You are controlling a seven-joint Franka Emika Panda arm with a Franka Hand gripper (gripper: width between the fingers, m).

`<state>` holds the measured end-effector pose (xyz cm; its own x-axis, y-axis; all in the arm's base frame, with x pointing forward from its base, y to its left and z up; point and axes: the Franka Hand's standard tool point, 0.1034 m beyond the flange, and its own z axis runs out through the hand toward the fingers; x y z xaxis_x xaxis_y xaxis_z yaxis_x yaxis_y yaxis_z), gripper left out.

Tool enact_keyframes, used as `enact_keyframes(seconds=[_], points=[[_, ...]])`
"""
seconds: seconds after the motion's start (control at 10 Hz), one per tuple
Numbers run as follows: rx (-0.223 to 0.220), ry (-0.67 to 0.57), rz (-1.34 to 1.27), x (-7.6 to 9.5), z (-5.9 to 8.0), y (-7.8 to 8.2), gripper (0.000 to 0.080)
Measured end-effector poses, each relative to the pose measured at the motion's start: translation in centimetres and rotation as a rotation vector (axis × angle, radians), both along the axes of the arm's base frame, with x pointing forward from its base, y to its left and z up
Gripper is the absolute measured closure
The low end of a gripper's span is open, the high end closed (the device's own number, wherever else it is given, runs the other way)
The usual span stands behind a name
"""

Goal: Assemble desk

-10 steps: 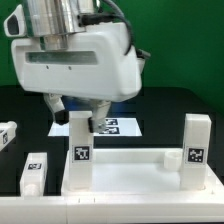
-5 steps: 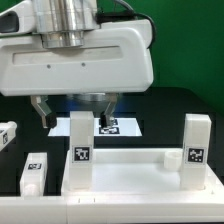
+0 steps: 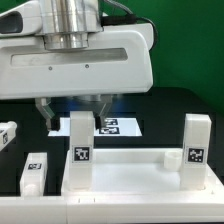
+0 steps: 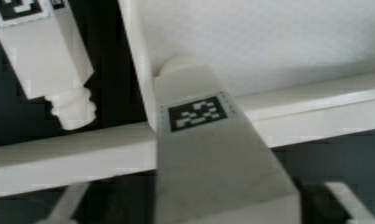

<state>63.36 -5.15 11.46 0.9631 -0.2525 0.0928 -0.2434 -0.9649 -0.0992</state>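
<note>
The white desk tabletop lies at the front with two legs standing upright in it, one at the exterior view's left and one at the right, each with a tag. My gripper is open just above the left leg, with one finger on each side of its top. In the wrist view that leg fills the middle between my fingers, and the tabletop rim runs across. Two loose legs lie at the left: one beside the tabletop, also seen in the wrist view, and one at the edge.
The marker board lies flat on the black table behind the left leg. A green wall stands behind the table.
The gripper has turned in place, and now hangs centred over the left upright leg with the fingers either side of it. The parts have not moved.
</note>
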Motion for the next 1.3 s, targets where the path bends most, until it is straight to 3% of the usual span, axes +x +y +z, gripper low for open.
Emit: enact_keyframes(seconds=[0.2,0.5,1.0,1.2,1.3], points=[[0.014,0.009,-0.151,0.03,0.0,-0.17,0.0515],[0.082,0.043,-0.701,-0.03,-0.12,-0.68,0.0515],[0.12,0.069,-1.008,-0.12,-0.17,-0.87,0.0514],[0.231,0.142,-1.512,-0.29,-0.29,-0.39,0.0514],[0.243,0.147,-1.529,-0.29,-0.32,-0.39,0.0514]])
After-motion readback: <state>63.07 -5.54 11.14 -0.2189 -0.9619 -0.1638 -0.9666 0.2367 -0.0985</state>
